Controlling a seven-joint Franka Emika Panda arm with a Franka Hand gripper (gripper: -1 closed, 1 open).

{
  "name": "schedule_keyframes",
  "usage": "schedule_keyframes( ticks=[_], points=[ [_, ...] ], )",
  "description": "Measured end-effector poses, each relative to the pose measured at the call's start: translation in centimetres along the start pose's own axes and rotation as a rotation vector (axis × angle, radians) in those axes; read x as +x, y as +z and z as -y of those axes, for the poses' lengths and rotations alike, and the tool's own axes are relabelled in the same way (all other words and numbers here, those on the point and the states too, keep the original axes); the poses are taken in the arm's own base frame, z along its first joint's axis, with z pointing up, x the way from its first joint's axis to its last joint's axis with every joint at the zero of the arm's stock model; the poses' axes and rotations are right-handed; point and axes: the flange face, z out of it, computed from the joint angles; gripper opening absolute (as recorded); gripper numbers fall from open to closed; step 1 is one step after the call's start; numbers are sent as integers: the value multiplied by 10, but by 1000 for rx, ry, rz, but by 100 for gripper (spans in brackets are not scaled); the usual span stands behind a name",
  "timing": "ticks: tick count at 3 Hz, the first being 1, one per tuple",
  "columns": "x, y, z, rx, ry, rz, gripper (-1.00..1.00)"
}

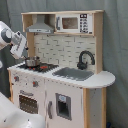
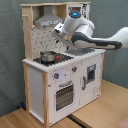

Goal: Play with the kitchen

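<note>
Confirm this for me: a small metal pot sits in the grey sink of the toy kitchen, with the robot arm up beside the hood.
Not quite. The pot sits on the black hob, not in the sink, which lies bare beside the black faucet. The first exterior view shows this plainly. The rest holds: the arm's gripper hangs above the hob, beside the hood.

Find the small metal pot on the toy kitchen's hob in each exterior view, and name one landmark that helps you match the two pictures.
First exterior view: the pot sits on the hob at the picture's left, just below the gripper.
Second exterior view: the pot sits left of centre, on the black hob.
Shared landmark: the grey hood above the hob.
</note>
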Motion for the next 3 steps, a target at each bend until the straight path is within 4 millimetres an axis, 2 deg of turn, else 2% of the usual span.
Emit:
schedule_keyframes(
  ticks=[3],
  points=[
    [9,34,-19,200,-49,25,100]
  ],
)
